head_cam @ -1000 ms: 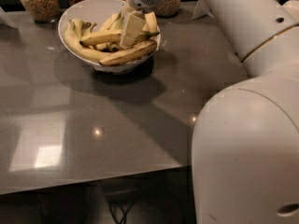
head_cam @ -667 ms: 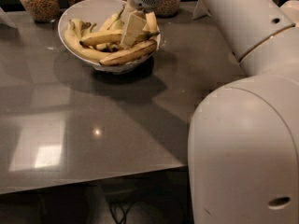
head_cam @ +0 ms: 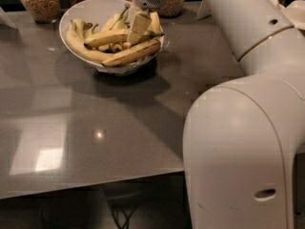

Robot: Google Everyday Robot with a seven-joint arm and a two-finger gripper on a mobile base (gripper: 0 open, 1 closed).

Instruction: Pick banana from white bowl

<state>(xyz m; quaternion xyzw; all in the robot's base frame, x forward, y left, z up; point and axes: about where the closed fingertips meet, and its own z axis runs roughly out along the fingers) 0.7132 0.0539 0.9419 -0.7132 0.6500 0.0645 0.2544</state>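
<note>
The white bowl (head_cam: 76, 13) stands at the back of the grey table and holds several bananas. A long, nearly straight yellow banana (head_cam: 107, 37) with light brown streaks lies across the middle of the pile. A shorter, browner banana (head_cam: 133, 53) lies in front of it, and curved yellow ones (head_cam: 78, 44) lie at the left. My gripper (head_cam: 138, 26) reaches down from the top of the view into the right half of the bowl. It sits right at the long banana's right part, which it hides.
Glass jars of grain or nuts (head_cam: 40, 1) stand behind the bowl along the table's back edge. My arm's large white body (head_cam: 238, 142) fills the right foreground. The grey table (head_cam: 95, 128) ends at a front edge low in the view.
The gripper stays at the same spot in the bowl over the bananas. The arm's near white body has shifted slightly to the left in view.
</note>
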